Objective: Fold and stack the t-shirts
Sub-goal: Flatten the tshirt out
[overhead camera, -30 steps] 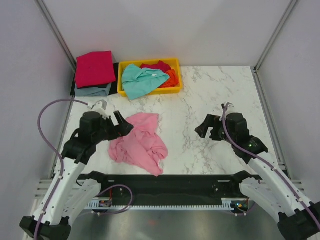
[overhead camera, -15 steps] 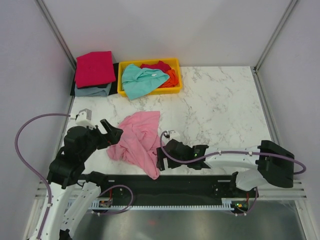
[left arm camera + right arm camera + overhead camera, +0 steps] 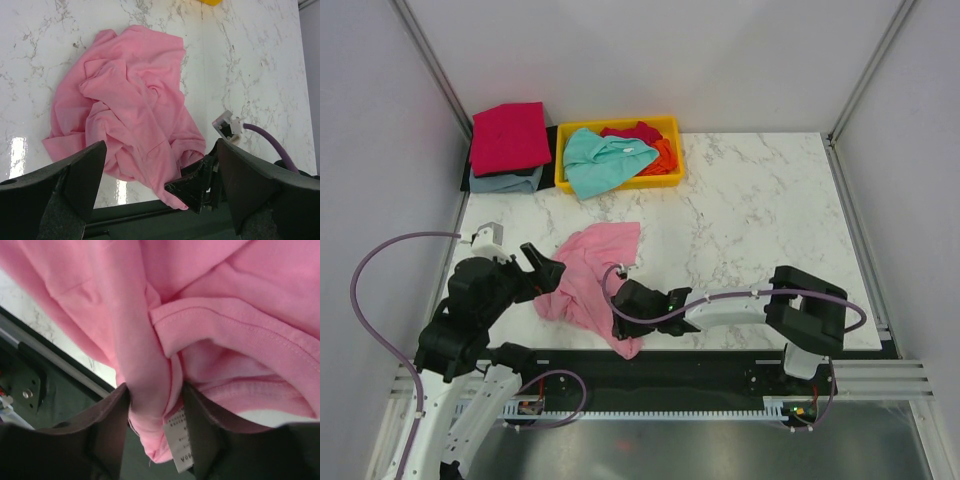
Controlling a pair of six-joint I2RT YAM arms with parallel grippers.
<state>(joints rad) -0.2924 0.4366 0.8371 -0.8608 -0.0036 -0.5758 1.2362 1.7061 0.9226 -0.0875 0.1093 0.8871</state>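
A crumpled light pink t-shirt (image 3: 595, 265) lies on the marble table's near left. My right gripper (image 3: 620, 305) has reached across to its near corner. In the right wrist view, my right gripper (image 3: 155, 430) is half open, closing on a fold of the pink t-shirt (image 3: 225, 315), with a white care label (image 3: 180, 440) hanging between the fingers. My left gripper (image 3: 545, 268) is open just left of the shirt, touching nothing. In the left wrist view, my left gripper (image 3: 162, 170) hangs open over the pink t-shirt (image 3: 130, 100).
A yellow tray (image 3: 670, 125) at the back holds a teal t-shirt (image 3: 600, 160) and red and orange ones (image 3: 655, 150). Left of it, a folded crimson t-shirt (image 3: 510, 135) lies on a grey-blue one (image 3: 505, 182). The black rail (image 3: 650, 365) borders the near edge.
My right arm swung from the right side across to the pink shirt's near corner, and its jaws are closing on the fabric. My left arm drew back slightly, still open.
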